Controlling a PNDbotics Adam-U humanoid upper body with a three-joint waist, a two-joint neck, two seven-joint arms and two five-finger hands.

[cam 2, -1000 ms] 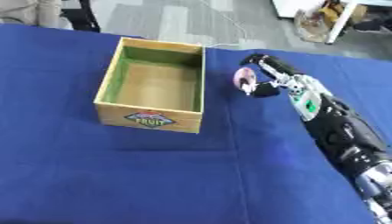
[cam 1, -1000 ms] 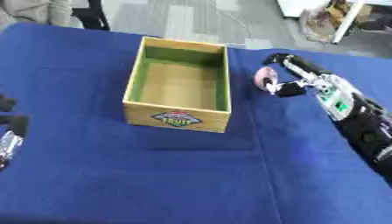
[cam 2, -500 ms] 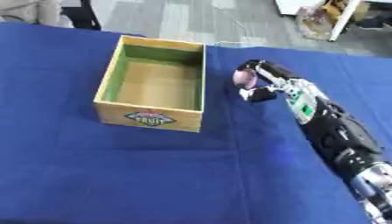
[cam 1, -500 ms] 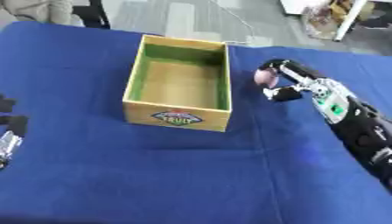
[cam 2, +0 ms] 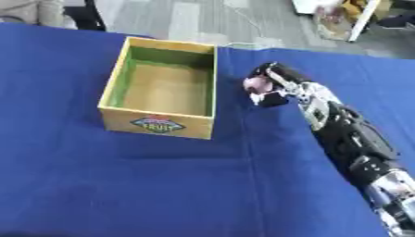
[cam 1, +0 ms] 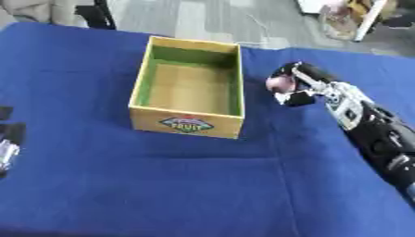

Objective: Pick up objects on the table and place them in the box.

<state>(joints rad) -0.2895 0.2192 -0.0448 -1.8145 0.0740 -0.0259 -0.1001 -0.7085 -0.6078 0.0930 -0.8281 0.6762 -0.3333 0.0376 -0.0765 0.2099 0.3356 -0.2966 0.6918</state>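
An open wooden box with a green inner lining and a fruit label on its front stands on the blue table; nothing shows inside it. My right hand hovers just right of the box's right wall, its fingers curled round a small pinkish round object. Part of that object is hidden by the fingers. My left hand shows only at the left edge, low down, away from the box.
The blue cloth runs to the far edge, where grey floor, chair legs and clutter begin. My right forearm lies across the right side of the table.
My right hand has closed round the pinkish object, which is still at about the same spot beside the box's right wall. The left hand has not moved.
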